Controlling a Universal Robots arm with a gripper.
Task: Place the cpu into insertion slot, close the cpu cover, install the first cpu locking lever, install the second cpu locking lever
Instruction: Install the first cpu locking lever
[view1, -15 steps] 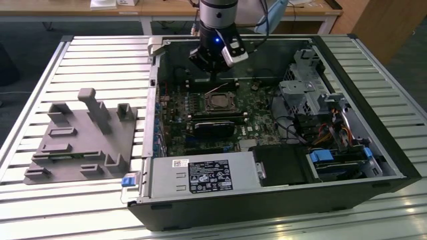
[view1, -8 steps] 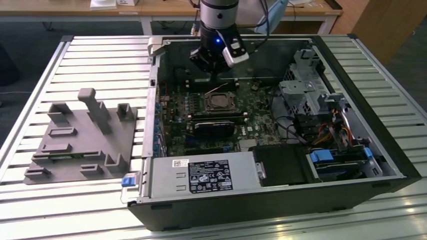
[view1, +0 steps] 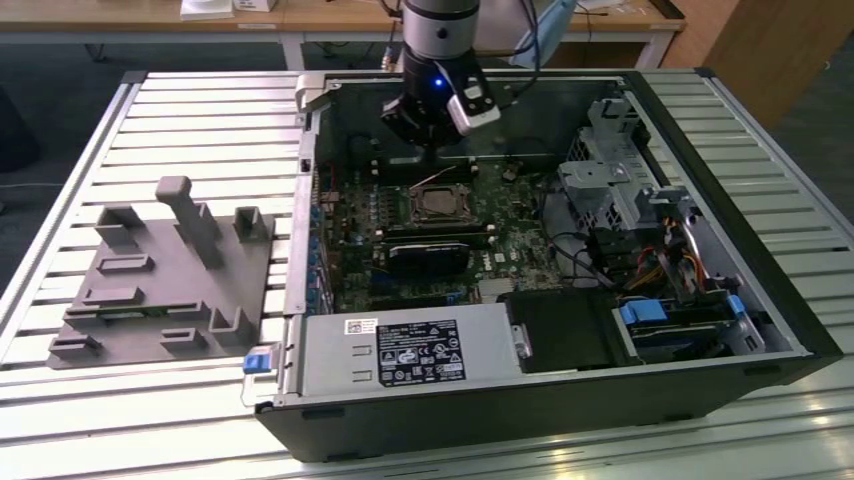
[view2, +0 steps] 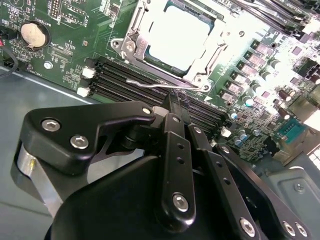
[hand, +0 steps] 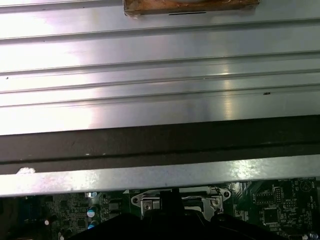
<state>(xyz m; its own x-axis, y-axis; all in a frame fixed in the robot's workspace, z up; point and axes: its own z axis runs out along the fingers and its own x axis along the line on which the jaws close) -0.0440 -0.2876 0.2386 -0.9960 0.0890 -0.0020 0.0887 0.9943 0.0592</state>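
Above the socket: the gripper (view1: 424, 150) was seen hanging inside the open computer case (view1: 694, 250), just over the far edge of the insertion slot (view1: 439, 203) on the green motherboard (view1: 521, 255).
Fingers: in the second wrist view the fingers (view2: 176, 107) were drawn together to a narrow tip, with nothing clamped between them.
Cpu: the cpu (view2: 177, 37) was seated in the slot, its pale top glaring under the light.
Cpu cover: the cpu cover (view2: 200, 75) appeared to be lowered around the chip as a silvery frame.
Locking lever: a thin wire lever (view2: 150, 83) was seen along the near edge of the frame, just ahead of the fingertip; whether it was latched could not be told.
Nearby: black memory slots (view2: 130, 85) lay just beside that lever.
Risk: the wire could be missed or slipped off, since it is thin and springy; a slip would be carried into the memory slots or the board.
Counter: a grey fixture block (view1: 160, 280) was left on the slatted counter (view1: 200, 120).
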